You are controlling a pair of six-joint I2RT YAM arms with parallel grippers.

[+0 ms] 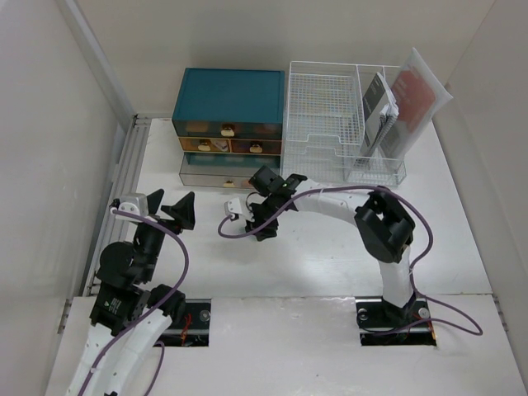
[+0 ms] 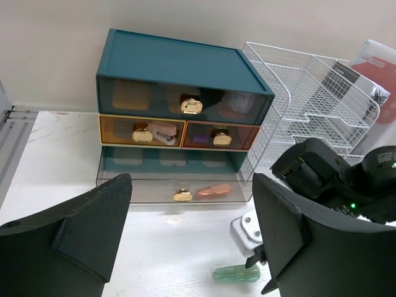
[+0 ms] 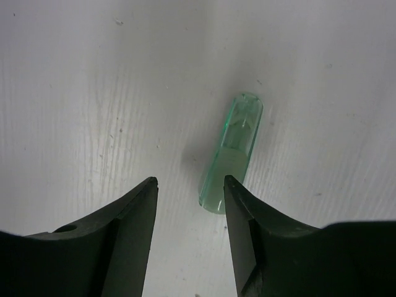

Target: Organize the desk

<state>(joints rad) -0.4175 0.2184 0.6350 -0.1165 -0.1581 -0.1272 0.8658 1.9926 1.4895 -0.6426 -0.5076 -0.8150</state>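
From above: wide white matte desk (image 1: 462, 239), running from the arm bases to the far wall. At its far edge, a teal plastic drawer box (image 1: 229, 95) on the left, hard against a white wire-mesh file rack (image 1: 326, 107) on the right. Right gripper (image 1: 266, 224) stretched left to mid-desk, pointing down. Left gripper (image 1: 183, 210) at near left.

From the left wrist: left gripper (image 2: 192, 179) spread wide, holding nothing. Beyond it, the box's clear bottom drawer (image 2: 142, 192) pulled out, pink oblong (image 2: 213, 190) inside. Small translucent green tube (image 2: 237, 273) loose on the desk, under the right arm.

From the right wrist: right gripper (image 3: 189, 185) partly open, near end of the tube (image 3: 232, 151) between its tips. Nothing gripped yet.

Probably well along: drawers stocked, the tube left to put away.
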